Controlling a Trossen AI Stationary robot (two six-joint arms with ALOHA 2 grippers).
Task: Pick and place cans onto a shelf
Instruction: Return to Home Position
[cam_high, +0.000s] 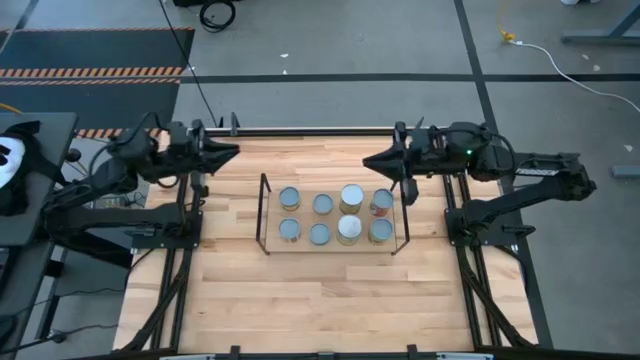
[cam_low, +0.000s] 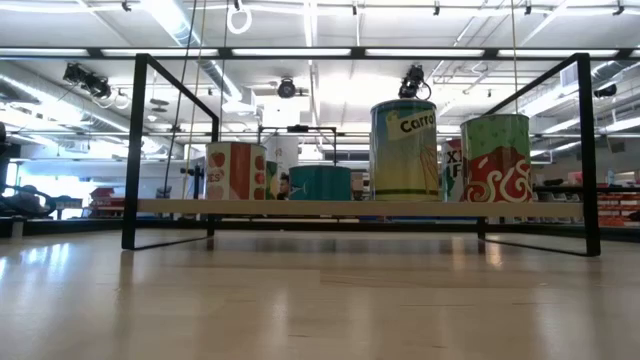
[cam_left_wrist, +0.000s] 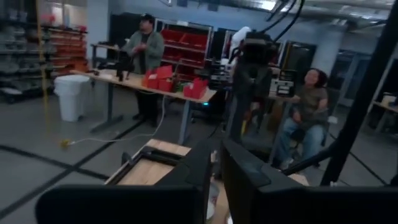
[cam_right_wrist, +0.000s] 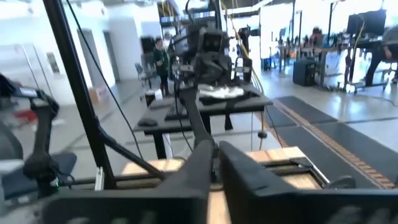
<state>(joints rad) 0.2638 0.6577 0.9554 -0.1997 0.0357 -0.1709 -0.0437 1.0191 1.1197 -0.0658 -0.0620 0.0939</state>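
Observation:
Several cans stand upright in two rows on the shelf's light wood base (cam_low: 320, 207), between its dark wire end frames (cam_high: 265, 215). Among them are a can at the far left (cam_high: 290, 197), a taller one (cam_high: 351, 196) and a red-sided one (cam_high: 381, 202). The low view shows a carrot-labelled can (cam_low: 404, 150) and a red-patterned can (cam_low: 495, 158). My left gripper (cam_high: 235, 152) is shut and empty, raised over the far left of the table. My right gripper (cam_high: 368, 160) is shut and empty, raised beyond the shelf's far right corner. Both point toward each other.
A black metal frame (cam_high: 300, 130) runs round the tabletop. Bare wood tabletop (cam_high: 320, 300) lies between the shelf and the near edge. People stand and sit in the room beyond the table (cam_left_wrist: 144, 56).

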